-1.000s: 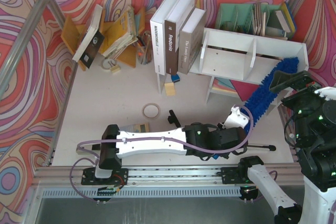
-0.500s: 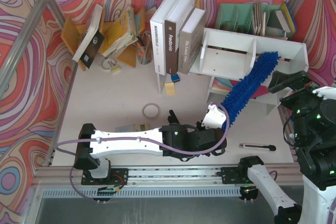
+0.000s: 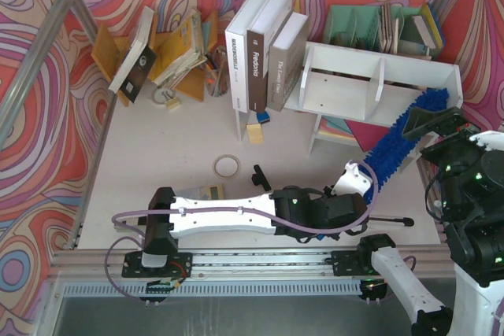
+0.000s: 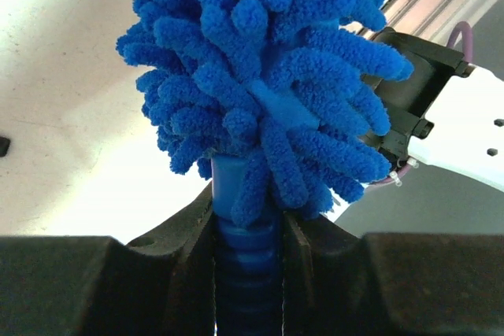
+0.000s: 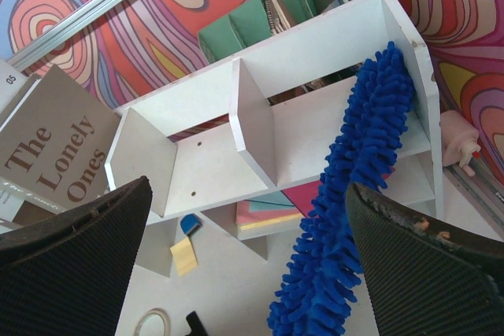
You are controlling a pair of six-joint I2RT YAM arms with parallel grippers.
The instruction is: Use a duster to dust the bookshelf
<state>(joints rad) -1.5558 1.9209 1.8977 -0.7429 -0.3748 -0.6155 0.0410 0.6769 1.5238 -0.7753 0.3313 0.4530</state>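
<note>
The white bookshelf (image 3: 339, 88) stands at the back right on legs, with two compartments split by a divider; it also shows in the right wrist view (image 5: 205, 163). The fluffy blue duster (image 3: 398, 138) slants from my left gripper (image 3: 358, 182) up to the shelf's right end, its tip lying in the right compartment (image 5: 378, 108). In the left wrist view my left gripper (image 4: 246, 210) is shut on the duster's ribbed blue handle, below the fluffy head (image 4: 268, 76). My right gripper (image 3: 431, 123) hangs open and empty beside the shelf's right end (image 5: 248, 257).
Tall books (image 3: 268, 53) stand left of the shelf. A yellow rack with books (image 3: 169, 49) is at the back left, a green file organiser (image 3: 378, 25) behind the shelf. A tape roll (image 3: 227, 165), black clip (image 3: 261, 177), pen (image 3: 386, 220) and sticky note (image 3: 254, 133) lie on the table.
The duster swept left toward the divider half a second ago, then back right to the shelf's right end. My left arm shifted left and back with it. The right arm stayed still.
</note>
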